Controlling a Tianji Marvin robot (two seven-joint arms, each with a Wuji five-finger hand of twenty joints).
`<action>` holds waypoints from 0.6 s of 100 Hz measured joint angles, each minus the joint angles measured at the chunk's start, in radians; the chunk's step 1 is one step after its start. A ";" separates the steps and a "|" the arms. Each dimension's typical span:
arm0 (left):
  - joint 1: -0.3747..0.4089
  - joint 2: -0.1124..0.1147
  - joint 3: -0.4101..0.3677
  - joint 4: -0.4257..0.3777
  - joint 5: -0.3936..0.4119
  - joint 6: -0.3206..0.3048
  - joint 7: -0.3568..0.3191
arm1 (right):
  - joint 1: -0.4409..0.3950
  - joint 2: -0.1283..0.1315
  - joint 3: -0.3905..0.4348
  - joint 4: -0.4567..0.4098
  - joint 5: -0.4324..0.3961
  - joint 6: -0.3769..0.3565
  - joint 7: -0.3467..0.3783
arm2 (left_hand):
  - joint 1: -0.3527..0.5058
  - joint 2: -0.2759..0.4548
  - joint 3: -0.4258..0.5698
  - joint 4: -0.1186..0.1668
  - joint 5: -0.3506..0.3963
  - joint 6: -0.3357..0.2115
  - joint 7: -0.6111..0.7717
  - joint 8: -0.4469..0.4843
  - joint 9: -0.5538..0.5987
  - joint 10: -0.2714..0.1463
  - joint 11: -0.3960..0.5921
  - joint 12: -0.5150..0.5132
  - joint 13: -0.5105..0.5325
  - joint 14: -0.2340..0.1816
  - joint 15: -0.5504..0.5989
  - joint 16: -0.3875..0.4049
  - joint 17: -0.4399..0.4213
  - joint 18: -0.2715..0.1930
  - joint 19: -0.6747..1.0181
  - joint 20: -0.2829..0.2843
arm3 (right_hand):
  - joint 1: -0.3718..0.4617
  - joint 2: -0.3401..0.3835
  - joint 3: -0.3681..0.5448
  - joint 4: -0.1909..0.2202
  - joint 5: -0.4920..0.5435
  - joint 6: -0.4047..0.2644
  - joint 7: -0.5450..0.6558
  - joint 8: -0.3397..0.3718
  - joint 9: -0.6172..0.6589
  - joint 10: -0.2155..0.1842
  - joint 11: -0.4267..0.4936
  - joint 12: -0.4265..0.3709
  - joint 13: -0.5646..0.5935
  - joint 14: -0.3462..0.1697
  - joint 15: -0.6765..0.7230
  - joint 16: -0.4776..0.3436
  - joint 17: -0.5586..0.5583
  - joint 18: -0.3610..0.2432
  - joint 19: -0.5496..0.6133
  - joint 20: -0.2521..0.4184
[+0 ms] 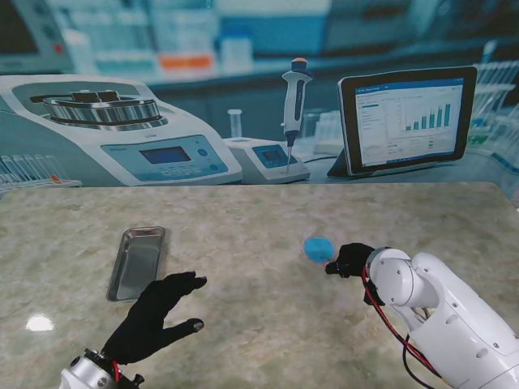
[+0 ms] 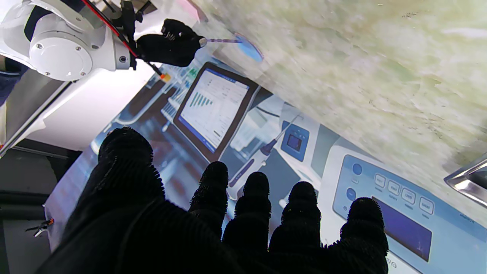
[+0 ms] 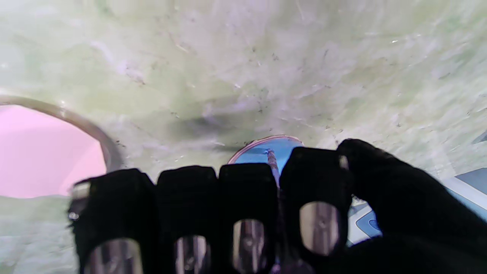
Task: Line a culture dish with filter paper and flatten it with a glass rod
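Observation:
A small round culture dish (image 1: 318, 247) sits right of the table's middle, its inside blue (image 3: 255, 150) within a pale rim. My right hand (image 1: 350, 261) is just beside it on the right, shut on a thin glass rod (image 2: 222, 40). The rod reaches from the curled fingers (image 3: 247, 198) to the dish (image 2: 249, 47), and its tip (image 3: 271, 154) rests on the blue surface. My left hand (image 1: 158, 312) hovers at the near left with its fingers (image 2: 255, 198) spread, holding nothing. I cannot tell the filter paper apart from the blue inside.
A shallow metal tray (image 1: 136, 262) lies on the left, just beyond my left hand; its corner (image 2: 468, 180) shows in the left wrist view. A pink round patch with a grey rim (image 3: 38, 152) appears in the right wrist view. A printed lab backdrop (image 1: 259, 121) closes the far edge.

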 measured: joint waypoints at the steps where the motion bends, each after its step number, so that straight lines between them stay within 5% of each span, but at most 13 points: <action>1: 0.000 0.000 0.000 0.000 0.000 0.000 0.000 | 0.002 0.000 -0.002 0.001 0.003 -0.001 0.001 | 0.000 0.000 0.000 0.000 0.000 0.000 0.000 0.000 0.000 0.000 0.000 0.000 0.000 0.000 0.000 0.000 0.000 0.000 0.000 0.000 | 0.000 0.000 0.000 0.000 0.000 0.000 0.000 0.000 0.000 0.000 0.000 0.000 0.000 0.000 0.000 0.000 0.000 0.000 0.000 0.000; 42: 0.001 0.000 -0.008 -0.001 0.002 0.001 0.001 | 0.059 -0.001 -0.048 0.040 0.076 -0.015 0.001 | 0.000 0.000 0.000 0.000 0.000 0.000 0.000 0.000 0.000 0.000 0.000 0.000 0.000 0.000 0.000 0.000 0.000 0.000 0.000 0.000 | 0.000 0.000 -0.001 0.000 0.000 0.000 0.000 0.001 0.000 0.000 0.000 0.000 0.000 -0.001 0.000 0.000 0.000 0.000 0.000 0.000; 60: 0.001 0.000 -0.009 -0.001 0.002 0.001 0.001 | 0.033 -0.014 -0.012 0.028 0.069 -0.017 -0.056 | 0.000 0.000 0.000 0.000 0.000 0.000 0.000 0.000 0.000 0.000 0.000 0.000 0.000 0.000 0.000 0.000 0.000 0.000 0.000 0.000 | 0.000 0.000 -0.001 0.000 0.000 0.000 0.000 0.001 0.000 -0.001 0.000 0.000 0.000 -0.001 0.000 0.000 0.000 0.000 0.000 0.000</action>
